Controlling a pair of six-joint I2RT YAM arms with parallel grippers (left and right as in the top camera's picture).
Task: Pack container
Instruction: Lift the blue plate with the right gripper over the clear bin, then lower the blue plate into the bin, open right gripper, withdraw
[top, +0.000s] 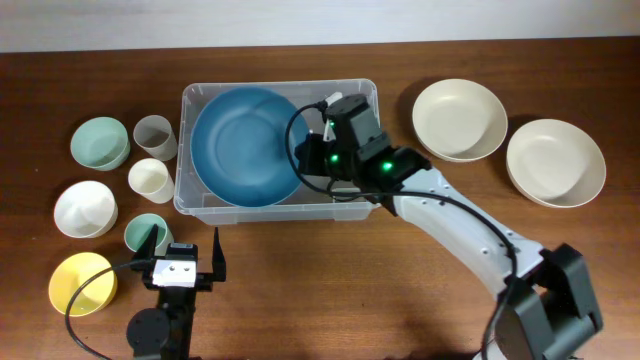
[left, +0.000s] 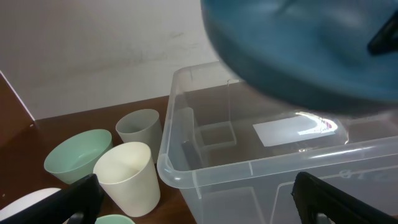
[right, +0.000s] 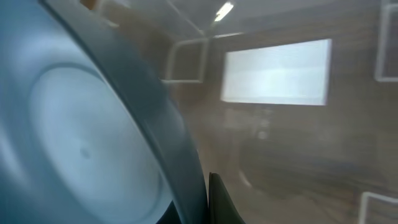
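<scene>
The clear plastic container (top: 192, 105) stands at the table's middle back, with a white label (left: 292, 129) on its base. My right gripper (top: 312, 160) is shut on the rim of a large blue plate (top: 245, 145) and holds it tilted over the container's left half. In the right wrist view the blue plate (right: 81, 137) fills the left side, pinched at its rim (right: 202, 199), above the label (right: 277, 71). My left gripper (top: 186, 262) is open and empty near the front edge, facing the container's near left corner (left: 205, 177).
Left of the container stand a grey cup (top: 154, 136), a cream cup (top: 149, 179), a green bowl (top: 100, 142), a white bowl (top: 84, 208), a small green cup (top: 143, 232) and a yellow bowl (top: 80, 283). Two cream bowls (top: 459, 118) (top: 555, 161) lie to the right.
</scene>
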